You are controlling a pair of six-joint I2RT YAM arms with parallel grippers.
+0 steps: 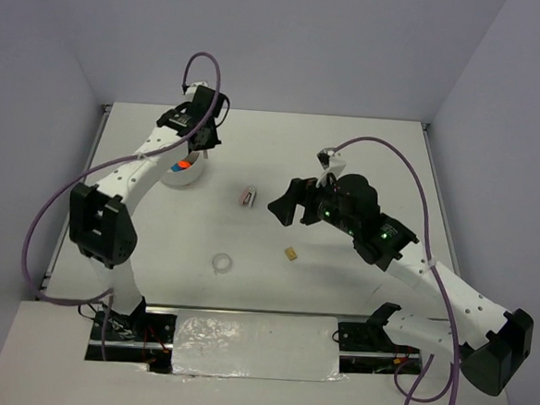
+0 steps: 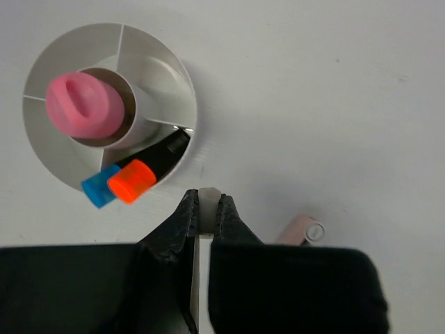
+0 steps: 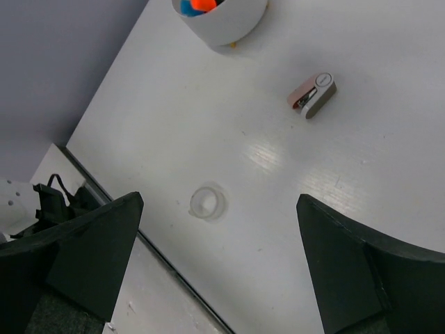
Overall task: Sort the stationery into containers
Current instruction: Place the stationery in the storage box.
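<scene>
We log the dish (image 2: 160, 76) as smooth matt white plastic. Pink cylinder (image 2: 83, 104): matt, rubbery look. Orange cap (image 2: 131, 181) and blue cap (image 2: 97, 189): smooth plastic, slight sheen. Tape ring (image 3: 207, 202): clear, glossy. Table (image 2: 313, 104): smooth white, faint sheen. Left gripper (image 2: 207, 203): matt black plastic.

We count one round divided dish (image 2: 163, 73), and in it one pink cylinder (image 2: 83, 104), one blue-capped marker (image 2: 99, 188) and one orange-capped marker (image 2: 131, 181), so two markers in all. Outside it we count three loose pieces: one clear tape ring (image 3: 207, 202), one tan block (image 1: 290, 254) and one pink-and-grey piece (image 3: 312, 95).
</scene>
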